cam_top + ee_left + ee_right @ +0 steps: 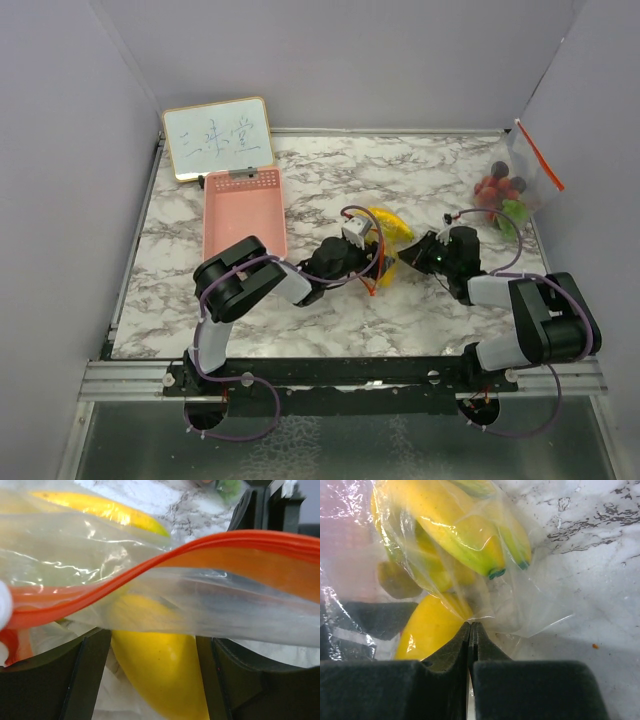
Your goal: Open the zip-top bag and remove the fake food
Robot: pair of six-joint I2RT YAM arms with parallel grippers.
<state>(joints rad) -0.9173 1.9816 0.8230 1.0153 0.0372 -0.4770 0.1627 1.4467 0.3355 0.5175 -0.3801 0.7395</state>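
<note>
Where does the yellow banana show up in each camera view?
Top external: the banana lies mid-table, right of the pink basket.
Left wrist: the banana is at the upper left, behind clear film.
Right wrist: the banana is at the upper centre, green-tipped, inside the film.
Shared landmark: the zip-top bag around it shows in all three views.

Two black arms reach low from the near edge. The left arm (240,280) bends at a raised elbow and stretches to the right. The right arm (545,318) folds and stretches to the left, so the wrists nearly meet in the middle. The left claw (152,640) has its fingers spread wide. The right claw (471,627) has its fingers pressed together, pinching bag (535,615) film.
</note>
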